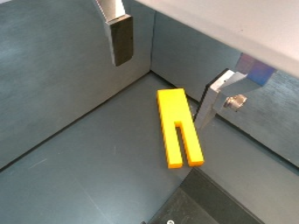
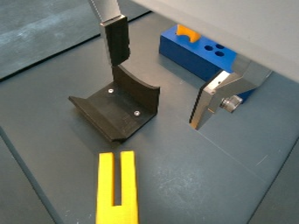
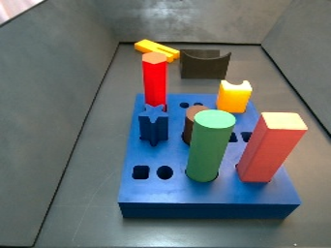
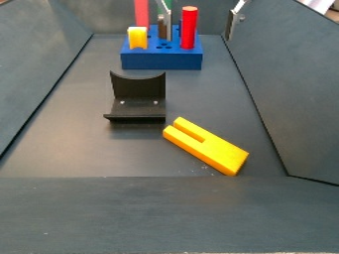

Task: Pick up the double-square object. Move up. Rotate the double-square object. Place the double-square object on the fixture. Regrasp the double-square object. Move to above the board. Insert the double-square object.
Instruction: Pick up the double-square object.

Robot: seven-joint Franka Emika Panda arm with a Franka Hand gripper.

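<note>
The double-square object (image 1: 177,127) is a long yellow prism with a slot at one end. It lies flat on the grey floor, also seen in a wrist view (image 2: 117,188) and in both side views (image 3: 155,47) (image 4: 205,145). My gripper (image 1: 170,74) is open and empty, hanging above the floor near the object's solid end, and it also shows in a wrist view (image 2: 163,77). The dark fixture (image 2: 121,109) stands between the object and the blue board (image 2: 198,57). The fixture (image 4: 137,96) and the board (image 3: 207,205) also show in the side views.
The board carries red, green, yellow, blue and brown pegs, such as the tall red one (image 3: 155,79). Grey walls (image 4: 265,69) enclose the floor on all sides, and a wall corner stands close behind the gripper in a wrist view (image 1: 146,61).
</note>
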